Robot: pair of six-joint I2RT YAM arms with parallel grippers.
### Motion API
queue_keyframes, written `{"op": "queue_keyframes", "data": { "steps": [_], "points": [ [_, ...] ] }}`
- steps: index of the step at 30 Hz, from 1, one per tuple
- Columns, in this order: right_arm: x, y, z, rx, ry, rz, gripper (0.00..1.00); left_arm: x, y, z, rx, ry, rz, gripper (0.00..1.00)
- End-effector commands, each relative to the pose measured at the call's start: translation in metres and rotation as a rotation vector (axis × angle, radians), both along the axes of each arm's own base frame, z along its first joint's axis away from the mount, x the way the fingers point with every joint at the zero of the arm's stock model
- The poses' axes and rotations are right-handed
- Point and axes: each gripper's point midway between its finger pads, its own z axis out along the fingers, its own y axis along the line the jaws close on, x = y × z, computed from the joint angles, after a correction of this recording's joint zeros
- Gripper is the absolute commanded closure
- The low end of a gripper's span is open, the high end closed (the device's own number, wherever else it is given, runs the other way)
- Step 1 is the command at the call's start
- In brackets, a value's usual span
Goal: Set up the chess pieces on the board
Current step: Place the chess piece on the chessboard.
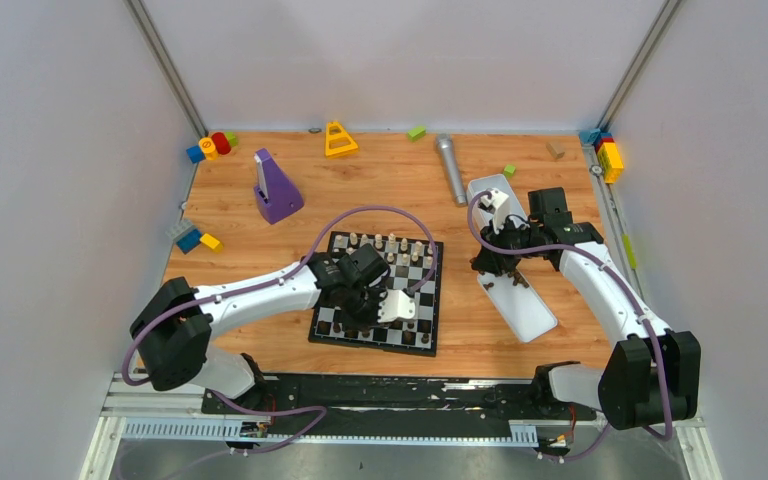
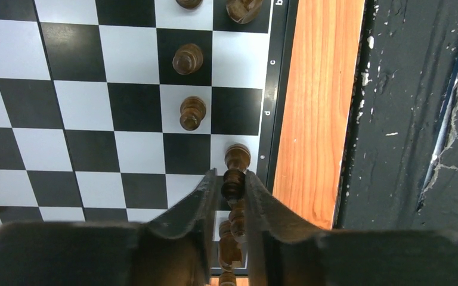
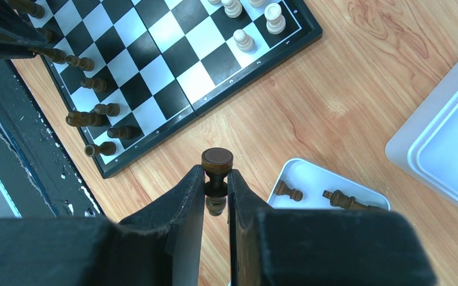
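On the wooden table (image 1: 480,345), seen from above, the board (image 1: 333,332) lies left of centre with cream pieces (image 1: 390,243) lined along its far side and dark pieces (image 1: 415,325) along its near side. The left gripper (image 1: 358,308) is low over the near half of the board. The right gripper (image 1: 495,265) hangs over a white tray (image 1: 532,318) to the right of the board. Toy blocks (image 1: 210,146), a purple stand (image 1: 276,190) and a grey cylinder (image 1: 450,168) sit toward the far edge. Left wrist view: the left gripper (image 2: 231,179) has a narrow gap, with a dark chess piece (image 2: 237,157) upright between its fingers (image 2: 207,196) on an edge-row square of the board (image 2: 125,119). It cannot be told whether the fingers press it or merely flank it. Two dark pawns (image 2: 191,86) stand one row in, and more dark pieces crowd the edge row under the fingers. Right wrist view: the right gripper (image 3: 216,176) is clamped on a dark piece (image 3: 217,158), held upside down above bare wood, apart from the board (image 3: 256,65). Below it a small tray (image 3: 310,168) holds two dark pieces (image 3: 340,199) lying down. A larger tray (image 3: 447,149) lies at the right edge.
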Motion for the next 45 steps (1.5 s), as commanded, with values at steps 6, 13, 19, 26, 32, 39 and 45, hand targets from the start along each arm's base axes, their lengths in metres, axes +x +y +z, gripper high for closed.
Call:
{"op": "queue_keyframes", "data": {
  "steps": [6, 13, 19, 26, 32, 39, 45],
  "points": [
    [0.001, 0.005, 0.005, 0.027, -0.017, 0.016, 1.00, 0.011, -0.003, 0.018, -0.047, -0.086, 0.030, 0.31],
    [-0.006, 0.011, 0.008, 0.058, 0.000, 0.059, 1.00, 0.035, -0.016, 0.068, -0.179, -0.227, 0.067, 0.03],
    [-0.013, 0.031, 0.034, 0.171, 0.001, 0.170, 0.99, 0.063, -0.041, 0.120, -0.335, -0.243, 0.115, 0.00],
    [-0.026, 0.061, 0.071, 0.361, 0.082, 0.333, 0.98, 0.087, -0.096, 0.171, -0.551, -0.267, 0.021, 0.00],
    [-0.035, 0.073, 0.091, 0.459, 0.116, 0.410, 0.97, 0.085, -0.135, 0.176, -0.645, -0.234, -0.184, 0.02],
    [-0.047, 0.077, 0.092, 0.504, 0.149, 0.442, 0.96, 0.074, -0.149, 0.181, -0.688, -0.199, -0.329, 0.14],
    [-0.051, 0.077, 0.083, 0.512, 0.190, 0.443, 0.97, 0.067, -0.152, 0.182, -0.705, -0.167, -0.365, 0.24]
  ]
}}
